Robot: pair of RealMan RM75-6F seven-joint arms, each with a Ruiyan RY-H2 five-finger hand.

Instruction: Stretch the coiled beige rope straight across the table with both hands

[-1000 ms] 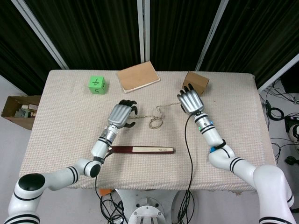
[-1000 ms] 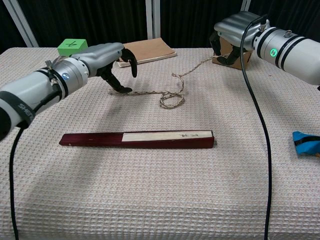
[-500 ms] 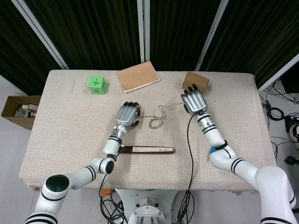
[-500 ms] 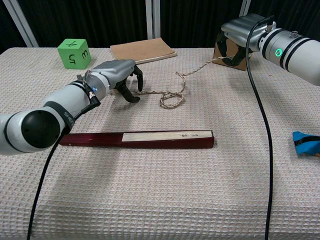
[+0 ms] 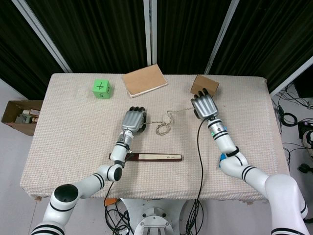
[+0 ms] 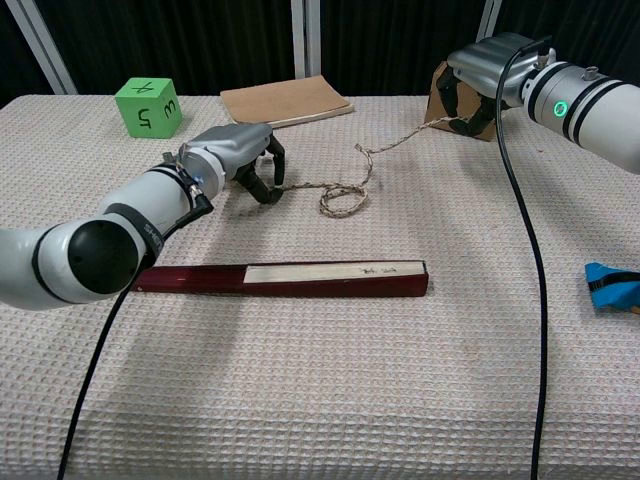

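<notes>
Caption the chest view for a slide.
Both hands at the ends of the rope, a loop left mid-table, behind a dark red stick.

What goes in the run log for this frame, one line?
phase: grasping ends | left hand: on rope end | right hand: holds other end | rope: loop not yet stretched

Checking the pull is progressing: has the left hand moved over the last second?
Yes. In the head view the left hand has shifted rightward along the rope, away from the green cube.
</notes>
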